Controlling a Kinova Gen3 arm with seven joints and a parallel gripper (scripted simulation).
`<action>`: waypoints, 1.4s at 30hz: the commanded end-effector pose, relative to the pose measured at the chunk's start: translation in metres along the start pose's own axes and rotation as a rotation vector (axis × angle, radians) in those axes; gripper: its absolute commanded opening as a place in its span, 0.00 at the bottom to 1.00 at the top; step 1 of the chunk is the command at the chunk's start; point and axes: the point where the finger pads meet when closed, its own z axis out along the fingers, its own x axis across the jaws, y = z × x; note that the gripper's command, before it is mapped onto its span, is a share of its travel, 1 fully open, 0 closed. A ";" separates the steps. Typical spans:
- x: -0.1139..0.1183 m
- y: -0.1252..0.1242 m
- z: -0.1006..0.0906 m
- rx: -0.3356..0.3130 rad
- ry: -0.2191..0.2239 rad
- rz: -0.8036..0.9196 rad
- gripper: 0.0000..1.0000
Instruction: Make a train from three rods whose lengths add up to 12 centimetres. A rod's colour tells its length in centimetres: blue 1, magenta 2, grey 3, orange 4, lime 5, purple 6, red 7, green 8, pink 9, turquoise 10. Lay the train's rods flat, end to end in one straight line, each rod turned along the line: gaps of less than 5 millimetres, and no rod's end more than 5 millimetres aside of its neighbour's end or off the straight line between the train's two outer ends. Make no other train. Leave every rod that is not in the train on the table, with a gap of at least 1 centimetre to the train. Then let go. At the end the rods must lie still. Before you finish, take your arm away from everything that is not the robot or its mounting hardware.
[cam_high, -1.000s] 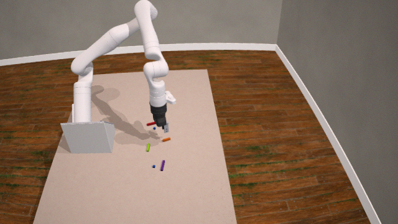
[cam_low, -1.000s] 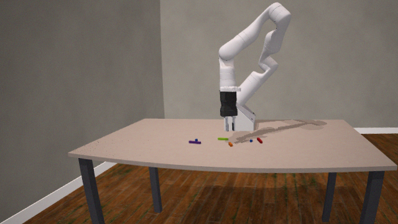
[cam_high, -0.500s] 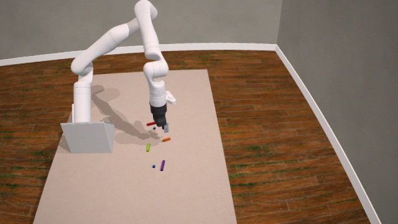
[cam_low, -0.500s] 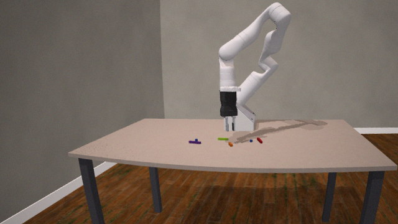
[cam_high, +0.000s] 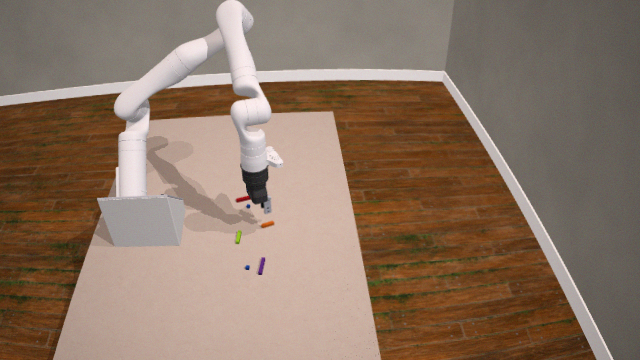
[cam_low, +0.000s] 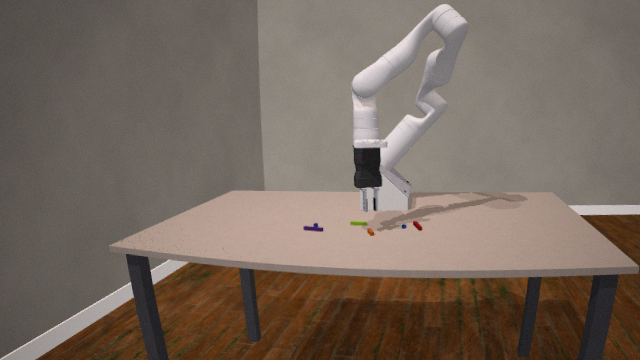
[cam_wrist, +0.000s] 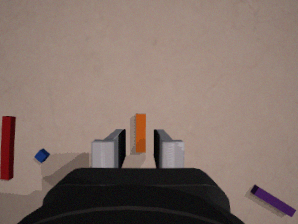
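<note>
Orange rod (cam_high: 267, 224) (cam_low: 370, 232) (cam_wrist: 141, 133) flat on the bench (cam_high: 300, 310) (cam_low: 450, 255) (cam_wrist: 200, 50), below the pincer (cam_high: 267, 208) (cam_low: 369, 210) (cam_wrist: 139, 142); wrist view has it between the two fingers, long side running along their inner faces. Pincer part-open, grasping nothing, raised over the bench, pointing straight down in exterior view. Arm (cam_high: 242, 55) (cam_low: 392, 59) arched high: up from its grey pedestal (cam_high: 142, 225) (cam_low: 395, 195), bent at the top, last links dropping to the pincer. Lime rod (cam_high: 238, 237) (cam_low: 358, 223) near the orange one, on the pedestal side. Red rod (cam_high: 243, 199) (cam_low: 417, 226) (cam_wrist: 8, 148), partly covered in top view, with one blue rod (cam_high: 248, 206) (cam_low: 404, 226) (cam_wrist: 42, 155) near it. Purple rod (cam_high: 261, 266) (cam_low: 313, 228) (cam_wrist: 273, 201) farther off, second blue rod (cam_high: 247, 267) (cam_low: 315, 225) near it. Rods all apart, train unmade.
</note>
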 end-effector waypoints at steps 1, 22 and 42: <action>0.000 0.000 0.001 0.000 0.000 0.000 0.54; 0.000 0.000 0.025 0.000 0.000 0.001 0.54; 0.000 -0.001 0.046 0.000 0.000 0.001 0.54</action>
